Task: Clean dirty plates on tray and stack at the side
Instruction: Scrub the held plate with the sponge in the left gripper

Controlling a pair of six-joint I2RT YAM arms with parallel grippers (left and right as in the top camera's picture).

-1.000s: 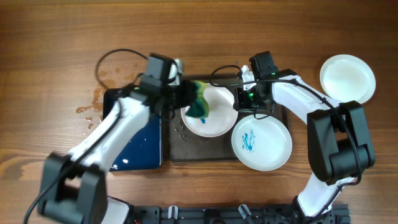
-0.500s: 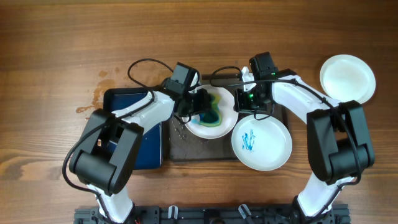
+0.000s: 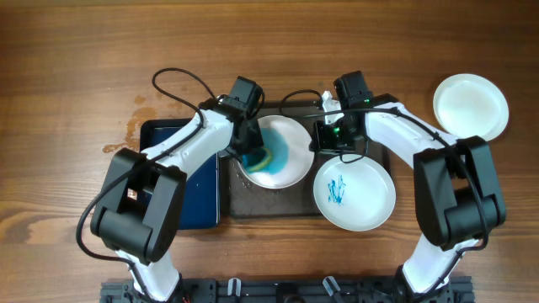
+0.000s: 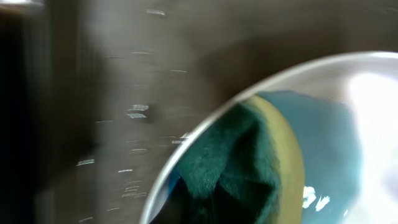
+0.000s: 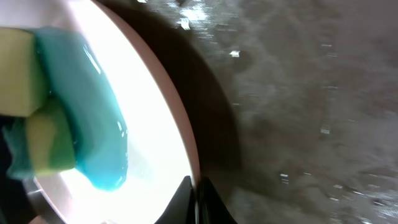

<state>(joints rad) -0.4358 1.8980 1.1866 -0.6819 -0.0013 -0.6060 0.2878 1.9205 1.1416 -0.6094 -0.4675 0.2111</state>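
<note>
Where the dark grey-brown tray (image 3: 269, 204) sits mid-table, the smeared plate (image 3: 290, 145) lies in its far-left part, its face washed teal-blue.

- Left gripper (image 3: 249, 150): clamped on a green-and-yellow sponge (image 3: 256, 158), which is pressed on the plate's left side. The left wrist view is blurred, with the sponge filling the lower frame.
- Right gripper (image 3: 322, 137): at the same plate's right rim. The right wrist view shows the two fingertips closed on the rim, one on each side.

Surface: brown wooden table (image 3: 84, 50), grain running left to right, with a patch of water spatter (image 3: 125, 136) at the left. The tray floor is wet and glistening. No room shows beyond the tabletop.

Counts:
- Three white plates.
- Two trays.
- One sponge.

Second plate, the scribbled plate (image 3: 354, 192): carries blue marks left of its centre and lies on the tray's near-right part, overhanging the front edge. It is just beside the smeared plate; whether they touch I cannot tell.

Third plate, the clean plate (image 3: 471, 105): on bare wood at the far right, well apart from the tray.

A dark blue tray (image 3: 189, 198) lies alongside the grey tray's left edge, and the left arm crosses above it. A black cable (image 3: 178, 77) loops behind that arm.
</note>
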